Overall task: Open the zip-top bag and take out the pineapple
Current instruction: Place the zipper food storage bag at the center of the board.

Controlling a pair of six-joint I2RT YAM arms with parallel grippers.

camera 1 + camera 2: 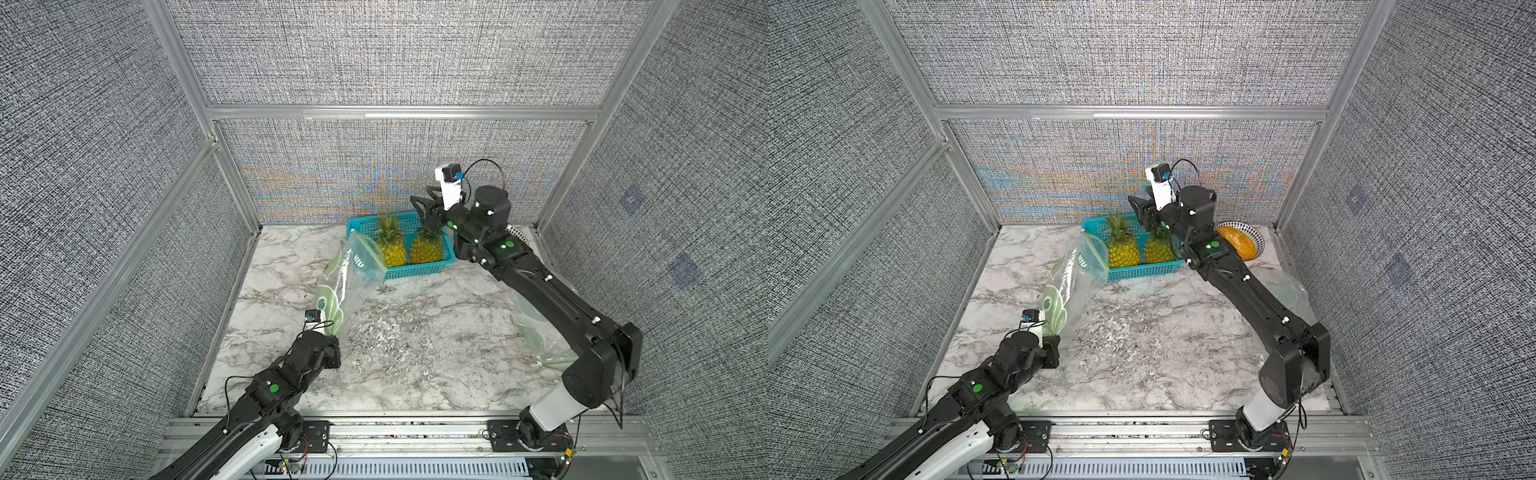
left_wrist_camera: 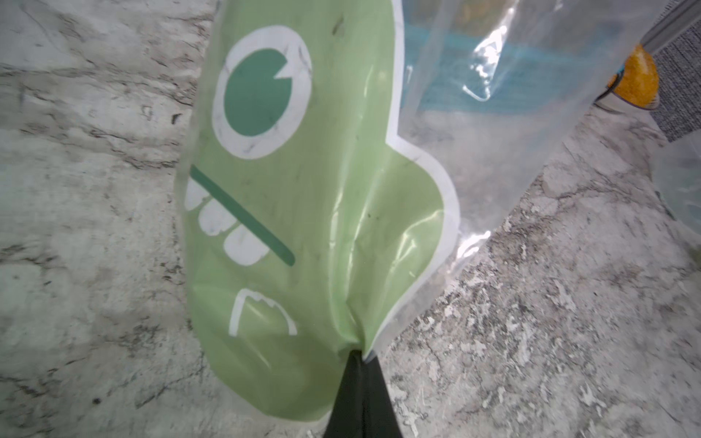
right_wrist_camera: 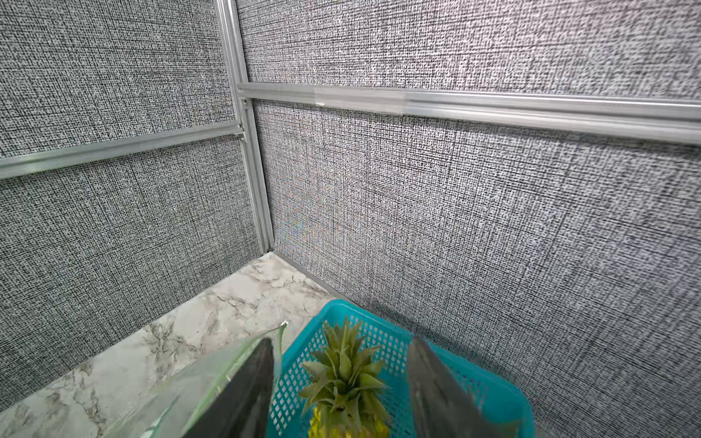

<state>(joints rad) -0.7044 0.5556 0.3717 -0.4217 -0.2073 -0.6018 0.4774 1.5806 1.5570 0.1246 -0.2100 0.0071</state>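
Right, my left gripper (image 2: 358,358) is clenched on the lower end of the bag (image 1: 353,274), holding it tilted with its mouth up by the blue basket (image 1: 415,272). The first pineapple (image 1: 392,249) stands upright in that basket beside the bag, with the second pineapple (image 1: 426,249) next to it. My right gripper (image 1: 422,208) hangs above them, jaws apart, gripping nothing. Which crown shows between its fingers I can't quite tell.
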